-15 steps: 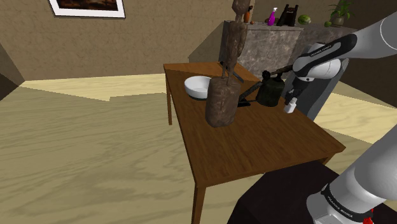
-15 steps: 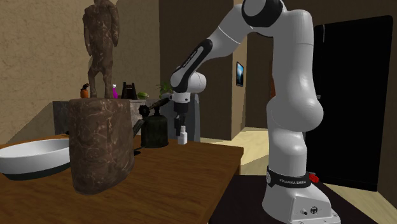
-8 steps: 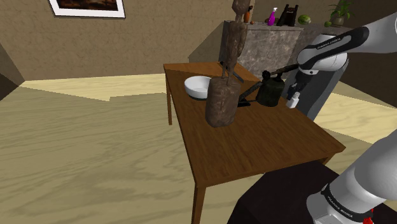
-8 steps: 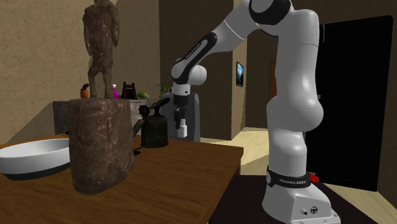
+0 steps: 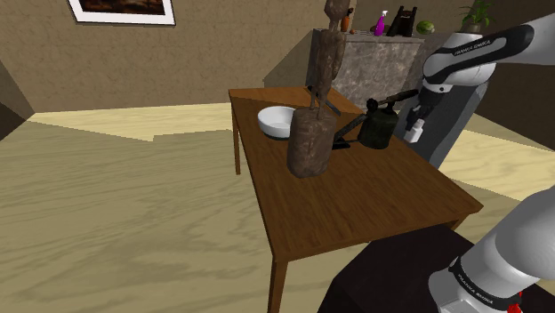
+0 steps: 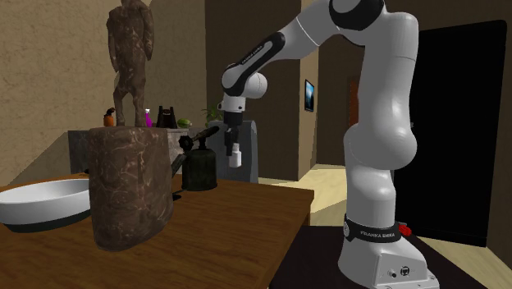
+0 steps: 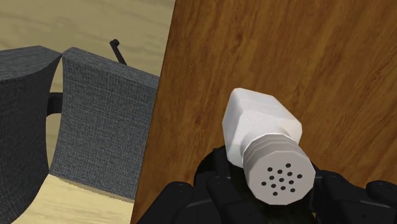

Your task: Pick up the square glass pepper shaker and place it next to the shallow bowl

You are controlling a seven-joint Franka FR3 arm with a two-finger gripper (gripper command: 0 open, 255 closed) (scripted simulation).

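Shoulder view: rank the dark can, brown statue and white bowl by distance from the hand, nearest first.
1. Dark can, just to the view's left of the hand.
2. Brown statue, mid-table.
3. White bowl, farther left, behind the statue.

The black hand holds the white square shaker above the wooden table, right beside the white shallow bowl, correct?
No: the black hand holds the white square shaker above the wooden table beside the dark can, far from the white shallow bowl; see the shoulder view.
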